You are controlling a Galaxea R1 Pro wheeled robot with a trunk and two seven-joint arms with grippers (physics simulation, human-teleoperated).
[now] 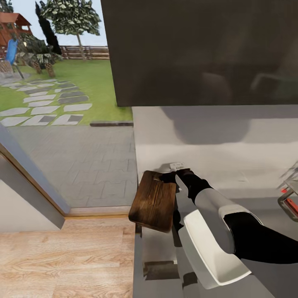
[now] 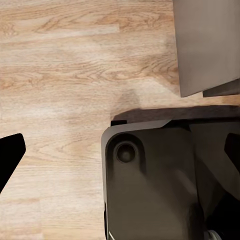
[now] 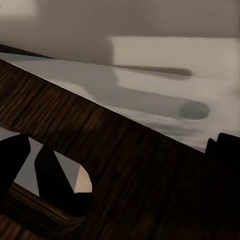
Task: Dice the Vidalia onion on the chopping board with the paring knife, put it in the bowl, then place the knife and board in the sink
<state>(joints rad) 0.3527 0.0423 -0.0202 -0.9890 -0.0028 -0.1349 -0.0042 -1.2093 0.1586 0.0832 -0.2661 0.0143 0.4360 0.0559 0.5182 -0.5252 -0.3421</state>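
Note:
The dark brown chopping board [image 1: 153, 200] hangs tilted over the left end of the grey countertop [image 1: 157, 248]. My right gripper [image 1: 174, 177] is shut on its far edge. In the right wrist view the wood grain of the board [image 3: 150, 190] runs between the black fingers [image 3: 12, 162], with the handle slot [image 3: 50, 175] close by. The white square bowl [image 1: 209, 248] lies just under my right forearm. My left gripper [image 2: 120, 150] is open above the wooden floor and the robot's base. The onion and the paring knife are out of view.
A dark wall cabinet [image 1: 198, 49] hangs above the counter. The tap's red knob [image 1: 289, 200] peeks in at the right edge. A glass door [image 1: 66, 103] onto the garden is to the left, with wooden floor [image 1: 62, 256] below.

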